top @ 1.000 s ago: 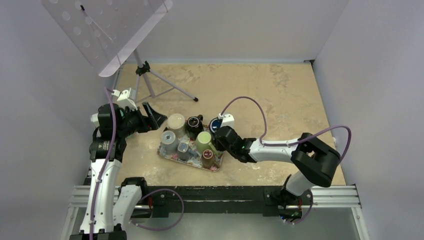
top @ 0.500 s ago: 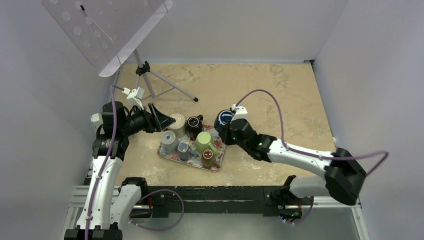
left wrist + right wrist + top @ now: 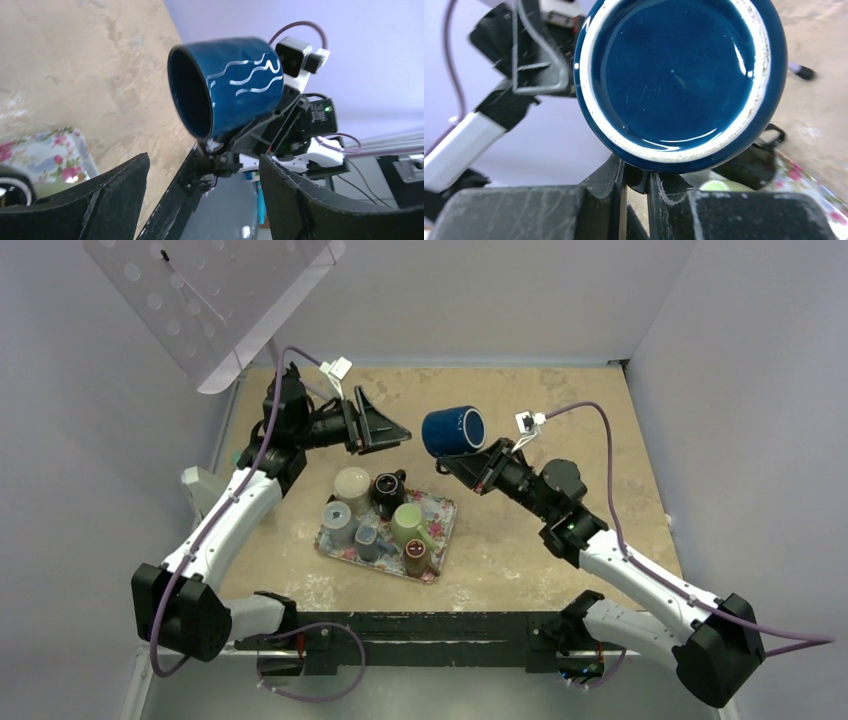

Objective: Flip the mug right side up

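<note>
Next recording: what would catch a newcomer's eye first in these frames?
The dark blue mug with white wavy lines is held on its side in mid-air over the table, pinched by the right hand. Facing its mouth, the left hand hangs wide open, touching nothing. Below them sits a floral tray crowded with other mugs.

Right hand (image 3: pixel 468 464) lifted blue mug (image 3: pixel 453 430) high, tipped sideways; left hand (image 3: pixel 390 428) swung up toward it.
</note>
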You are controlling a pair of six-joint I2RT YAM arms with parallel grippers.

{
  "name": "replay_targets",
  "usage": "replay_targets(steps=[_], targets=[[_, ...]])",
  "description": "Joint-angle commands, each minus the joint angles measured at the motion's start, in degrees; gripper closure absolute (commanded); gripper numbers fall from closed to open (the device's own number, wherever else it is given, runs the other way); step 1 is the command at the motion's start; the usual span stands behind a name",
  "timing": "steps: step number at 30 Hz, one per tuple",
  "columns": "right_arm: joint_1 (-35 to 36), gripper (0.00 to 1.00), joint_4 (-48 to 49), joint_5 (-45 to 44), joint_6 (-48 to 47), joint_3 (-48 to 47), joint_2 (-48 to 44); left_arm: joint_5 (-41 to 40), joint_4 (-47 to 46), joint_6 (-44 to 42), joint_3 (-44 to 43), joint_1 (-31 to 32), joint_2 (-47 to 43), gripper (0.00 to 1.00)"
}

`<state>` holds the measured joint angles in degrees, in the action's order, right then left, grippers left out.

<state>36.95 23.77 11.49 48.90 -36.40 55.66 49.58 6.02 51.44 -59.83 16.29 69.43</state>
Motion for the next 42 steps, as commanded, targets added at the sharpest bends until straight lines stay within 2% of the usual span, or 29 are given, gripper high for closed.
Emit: replay_targets(steps=[1, 7, 14, 18, 20, 22, 23, 24, 25, 26, 29, 34, 36, 39, 42], targets=[[-0.47, 1.00, 18.81, 8.23, 6.38, -2.00, 0.22, 5.06, -15.47, 12.93, -6.78, 0.62, 4.57, 0.17], [-0.44, 1.00, 20.53, 9.75, 7.75, -3.49, 2.05, 5.00, -17.45, 15.07, -7.29, 2.75, 6.28, 0.20], [-0.40, 1.00, 24.23, 11.94, 8.80, -4.42, 5.73, 4.49, -24.12, 20.83, -4.43, 6.65, 7.27, 0.31], [-0.41, 1.00, 26.35, 13.07, 9.19, -4.84, 7.77, 4.46, -24.76, 21.76, -5.05, 7.87, 8.37, 0.52], [-0.45, 1.00, 25.78, 13.67, 8.66, -4.89, 8.56, 4.70, -25.14, 21.61, -5.72, 7.87, 8.84, 0.68], [-0.47, 1.00, 25.63, 13.76, 8.58, -4.11, 9.05, 5.05, -24.25, 20.21, -7.03, 7.88, 9.31, 0.93], [-0.41, 1.00, 25.17, 13.68, 8.50, -3.80, 9.17, 5.02, -22.79, 18.77, -7.85, 7.88, 9.54, 1.00], [-0.44, 1.00, 23.84, 13.40, 7.92, -3.57, 9.22, 4.96, -20.52, 16.66, -8.84, 7.85, 9.84, 1.00], [-0.43, 0.99, 21.35, 12.43, 7.40, -3.70, 9.14, 4.76, -16.94, 13.10, -10.34, 7.87, 10.11, 1.00], [-0.43, 0.88, 16.13, 11.19, 6.54, -4.05, 8.63, 4.09, -10.68, 8.70, -12.38, 7.83, 10.57, 1.00], [-0.40, 0.52, 4.30, 7.61, 3.07, -4.44, 5.85, -0.95, 12.67, -12.15, -21.74, 7.87, 13.00, 1.00], [-0.44, 0.13, -16.47, -0.09, -1.51, -5.10, -1.69, -7.59, 34.67, -42.17, -36.23, 7.99, 17.98, 1.00], [-0.47, 0.11, -22.83, -2.63, -3.43, -6.24, -4.95, -10.26, 40.32, -55.14, -41.63, 8.49, 20.32, 1.00], [-1.95, 0.09, -34.56, -6.42, -6.82, -11.36, -7.90, -12.45, 54.11, -76.24, -48.99, 9.93, 23.77, 1.00], [-5.34, 0.10, -45.51, -9.23, -11.42, -20.86, -5.84, -16.26, 69.81, -104.65, -53.92, 13.36, 25.50, 1.00]])
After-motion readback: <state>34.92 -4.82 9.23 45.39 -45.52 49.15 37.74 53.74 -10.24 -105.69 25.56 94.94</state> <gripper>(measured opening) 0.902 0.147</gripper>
